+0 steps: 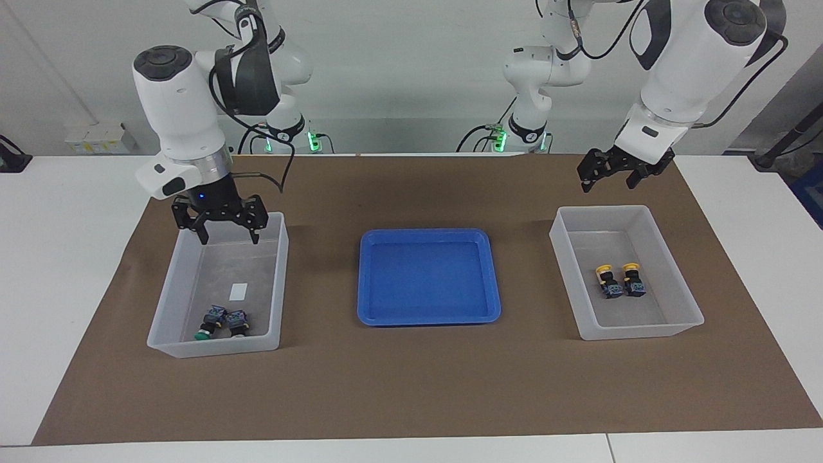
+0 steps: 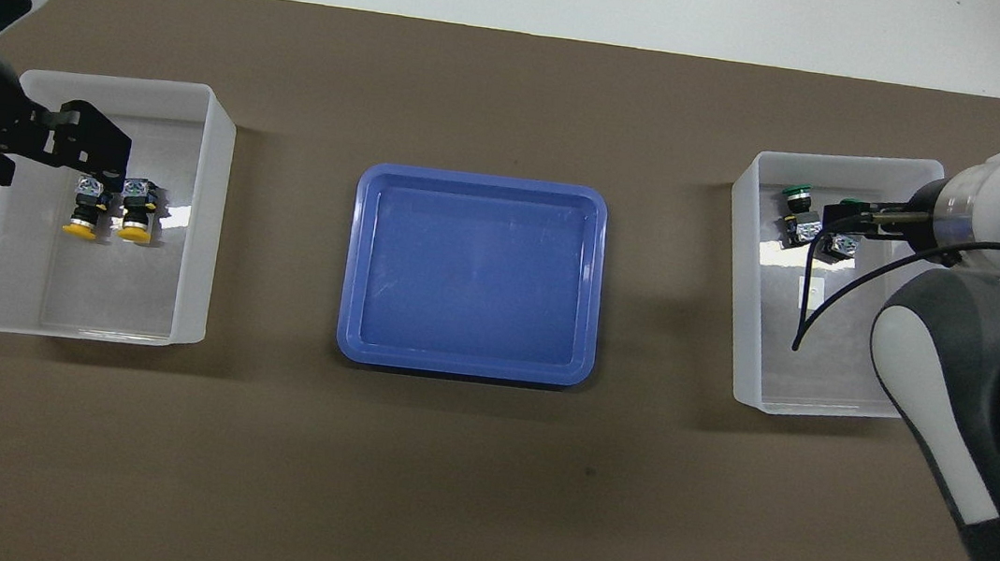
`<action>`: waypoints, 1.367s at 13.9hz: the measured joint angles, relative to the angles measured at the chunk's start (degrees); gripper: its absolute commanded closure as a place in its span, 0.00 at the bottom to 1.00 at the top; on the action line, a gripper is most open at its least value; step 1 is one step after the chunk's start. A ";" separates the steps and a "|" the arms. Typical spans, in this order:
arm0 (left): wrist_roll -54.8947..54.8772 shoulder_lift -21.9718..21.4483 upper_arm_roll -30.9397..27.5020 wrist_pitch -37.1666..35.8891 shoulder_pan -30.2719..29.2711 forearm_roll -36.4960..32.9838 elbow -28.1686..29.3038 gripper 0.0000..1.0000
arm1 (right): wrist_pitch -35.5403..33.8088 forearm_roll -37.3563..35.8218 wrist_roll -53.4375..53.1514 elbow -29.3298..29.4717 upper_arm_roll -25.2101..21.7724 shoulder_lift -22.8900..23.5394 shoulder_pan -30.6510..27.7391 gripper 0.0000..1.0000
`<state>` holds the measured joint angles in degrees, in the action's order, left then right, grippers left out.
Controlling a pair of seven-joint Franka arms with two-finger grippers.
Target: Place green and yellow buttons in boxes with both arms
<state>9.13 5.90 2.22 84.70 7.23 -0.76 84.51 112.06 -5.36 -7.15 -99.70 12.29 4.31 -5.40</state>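
Two yellow buttons (image 1: 620, 281) (image 2: 109, 213) lie side by side in the box (image 1: 675, 263) (image 2: 206, 219) at the left arm's end of the table. Two green buttons (image 1: 222, 321) (image 2: 796, 206) lie in the box (image 1: 281, 283) (image 2: 738, 279) at the right arm's end; in the overhead view the right arm partly covers one of them. My left gripper (image 1: 609, 180) (image 2: 63, 146) is open and empty, raised high over the middle of its box. My right gripper (image 1: 228, 235) is open and empty, high over the green buttons.
A shallow blue tray (image 1: 366, 276) (image 2: 357, 255) sits empty between the two boxes on a brown mat (image 1: 418, 386). White table shows around the mat. A white label (image 1: 238, 291) lies in the box with the green buttons.
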 measured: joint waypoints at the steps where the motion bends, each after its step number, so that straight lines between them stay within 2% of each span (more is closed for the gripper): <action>1: -0.01 -0.58 0.00 0.19 0.00 0.00 0.90 0.00 | -1.55 0.00 -0.34 -0.03 0.57 -0.77 0.38 0.00; 6: -0.02 -1.58 -0.26 0.22 -0.06 0.00 1.45 0.00 | -7.82 0.00 -1.34 -0.21 0.84 -6.00 2.00 0.00; 12: -5.91 -1.99 -1.45 0.89 -4.18 -0.01 1.42 0.00 | -9.52 0.00 -1.34 0.41 0.65 -6.31 1.36 0.00; 19: -6.36 -1.99 -1.08 1.88 -4.47 -0.01 1.60 0.00 | -10.21 0.00 -1.34 1.28 -0.10 -6.37 1.59 0.00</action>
<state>2.77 3.90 1.14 86.58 2.77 -0.76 86.11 101.85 -5.35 -8.50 -98.42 12.20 -2.07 -3.80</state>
